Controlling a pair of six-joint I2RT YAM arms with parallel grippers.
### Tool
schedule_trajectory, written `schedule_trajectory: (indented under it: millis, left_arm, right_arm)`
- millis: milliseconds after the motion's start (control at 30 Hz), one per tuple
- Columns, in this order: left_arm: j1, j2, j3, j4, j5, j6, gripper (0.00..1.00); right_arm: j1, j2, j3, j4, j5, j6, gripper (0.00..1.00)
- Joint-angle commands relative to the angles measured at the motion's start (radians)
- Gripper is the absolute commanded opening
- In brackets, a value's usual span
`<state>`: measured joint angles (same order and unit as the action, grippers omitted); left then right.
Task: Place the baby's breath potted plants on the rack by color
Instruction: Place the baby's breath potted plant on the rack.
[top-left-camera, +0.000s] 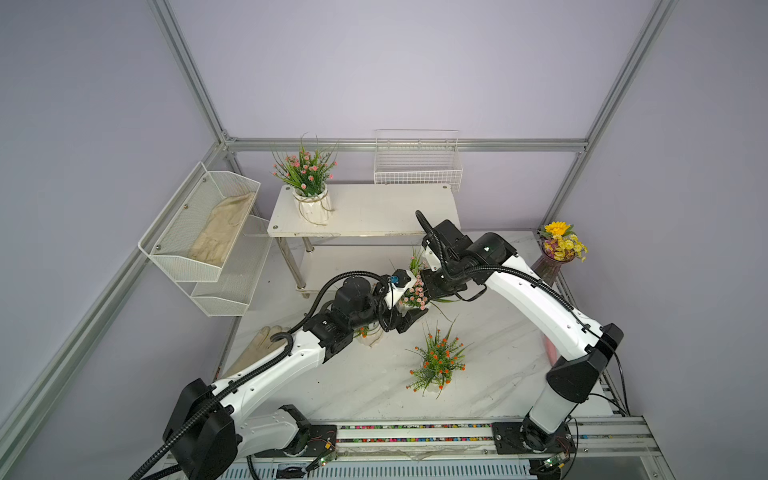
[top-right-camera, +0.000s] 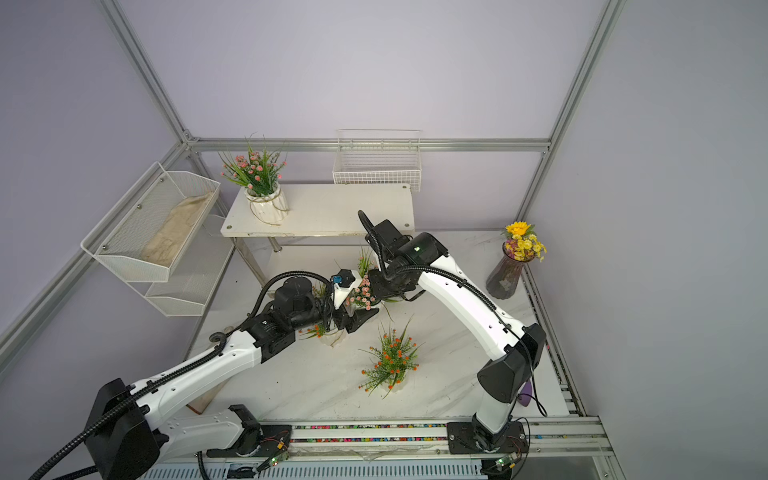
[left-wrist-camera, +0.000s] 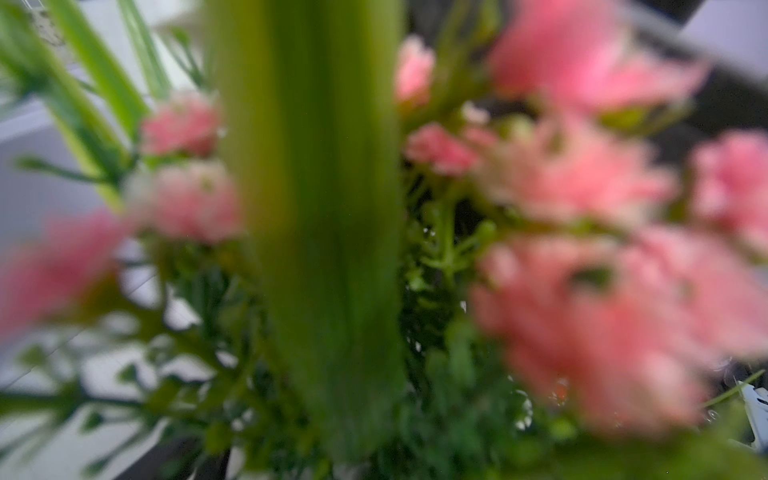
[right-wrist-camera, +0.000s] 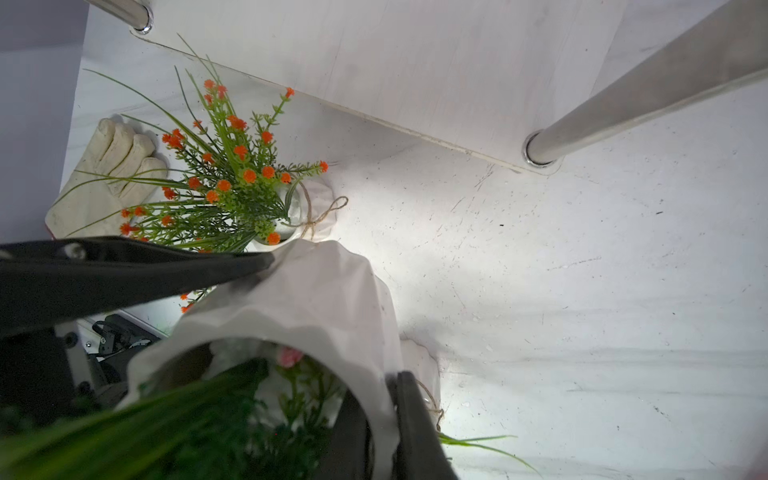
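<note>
Your white marbled worktop (top-left-camera: 490, 374) carries the two-tier white rack (top-left-camera: 386, 208) at its far side. On the rack's top board, at its left end, one pink baby's breath plant (top-left-camera: 309, 183) stands upright in its ribbed white pot. Both arms reach in to meet in front of the rack's lower board. There your right pincer (right-wrist-camera: 334, 316) is clamped on the second pink plant (right-wrist-camera: 324, 299): the right wrist view shows its black fingers pinching the rim of the ribbed pot, which tilts with its mouth toward that camera. It is clear of the worktop. Your left pincer (top-left-camera: 409, 320) grips that same plant's pot too. Its wrist camera is filled with blurred pink blossoms and a green blade, but its jaws stand wide around the pot. One orange plant (top-left-camera: 438, 361) stands alone nearer the arm bases, well apart from the rack. The other orange plant (right-wrist-camera: 232, 178) is under the left arm, just beside the held pot, with a cream work glove (right-wrist-camera: 108, 174) next to it.
</note>
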<state>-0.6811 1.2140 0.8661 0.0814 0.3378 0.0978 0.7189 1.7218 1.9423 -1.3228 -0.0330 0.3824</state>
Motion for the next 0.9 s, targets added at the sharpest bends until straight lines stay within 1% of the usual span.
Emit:
schedule_trajectory:
  millis: [0,67,200,233,267,367,400,567,633,700,867]
  left_arm:
    - [-0.001,0.014,0.086,0.053,0.027,-0.041,0.82]
    - [-0.001,0.018,0.088,0.054,0.027,-0.043,0.88]
    - [-0.001,0.02,0.091,0.054,0.025,-0.044,0.9]
    - [-0.001,0.022,0.091,0.053,0.025,-0.043,0.89]
    - [-0.001,0.022,0.093,0.053,0.026,-0.041,0.84]
    - [-0.001,0.021,0.09,0.055,0.025,-0.04,0.54]
    - [-0.001,0.019,0.088,0.056,0.022,-0.04,0.48]
    - [-0.001,0.002,0.084,0.079,-0.047,-0.062,0.33]
    - [-0.001,0.002,0.09,0.074,-0.051,-0.07,0.29]
    - [-0.001,0.0,0.086,0.087,-0.052,-0.078,0.26]
    - [-0.001,-0.02,0.067,0.109,-0.087,-0.084,0.21]
  right_arm:
    - [0.015,-0.06,0.005,0.087,-0.083,-0.008,0.09]
    - [0.016,-0.064,0.002,0.088,-0.084,-0.007,0.09]
    - [0.016,-0.072,-0.006,0.091,-0.087,-0.007,0.09]
    - [0.015,-0.075,-0.01,0.096,-0.093,-0.007,0.09]
    - [0.016,-0.076,-0.016,0.101,-0.098,-0.007,0.09]
    - [0.016,-0.084,-0.032,0.116,-0.108,-0.007,0.09]
    - [0.016,-0.086,-0.038,0.118,-0.107,-0.007,0.1]
    - [0.016,-0.096,-0.039,0.119,-0.083,-0.005,0.25]
    - [0.016,-0.103,-0.038,0.123,-0.075,-0.005,0.3]
    - [0.014,-0.106,-0.039,0.124,-0.075,-0.007,0.32]
    - [0.014,-0.113,-0.04,0.123,-0.059,0.001,0.35]
